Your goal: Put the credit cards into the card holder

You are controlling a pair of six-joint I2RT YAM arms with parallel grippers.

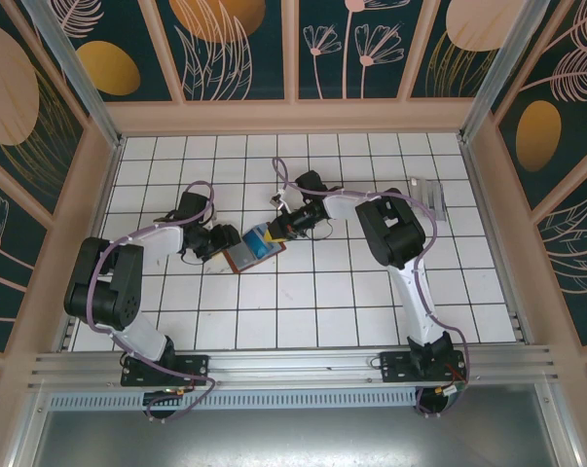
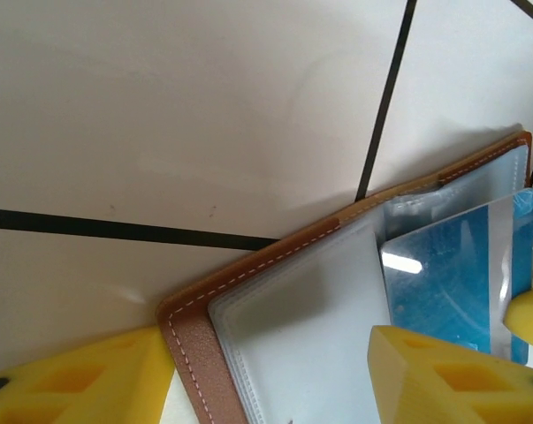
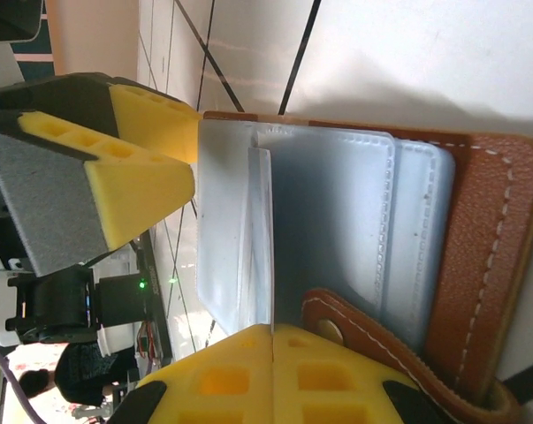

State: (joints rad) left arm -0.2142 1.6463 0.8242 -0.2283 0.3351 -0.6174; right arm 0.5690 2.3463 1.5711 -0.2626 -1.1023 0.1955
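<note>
Tiled white table [image 1: 303,311], walled by leaf-patterned panels. Step in hand, as I read it: seat a card in a sleeve of the open holder [image 1: 244,258], which lies flat at table centre.

Left arm: comes up from 7 o'clock, elbow out at 9, forearm aimed toward 3. Left pincer [image 2: 264,353] sits low at the holder's 9 o'clock corner, fingers apart, one on each side of that corner. Whether they touch the cover I cannot tell. Blue card [image 2: 443,283] shows partly through a clear sleeve.

Right arm: rises from 5 o'clock, elbow high at 2, forearm doubled back toward 9. Right pincer [image 3: 272,340] is together, clamped on a thin pale sheet [image 3: 261,238] that stands on edge over the sleeves. Card or sleeve leaf, cannot tell.

Grey cards [image 1: 426,192], probably the remainder, lie well apart at 2 o'clock, near the wall.

To do it well: left should pin the leather cover alone, not the sleeves, or the pocket mouth gets pinched. Right should hold the sheet's edge square to the pocket and feed slowly. A skewed corner would likely snag on the stitching.
</note>
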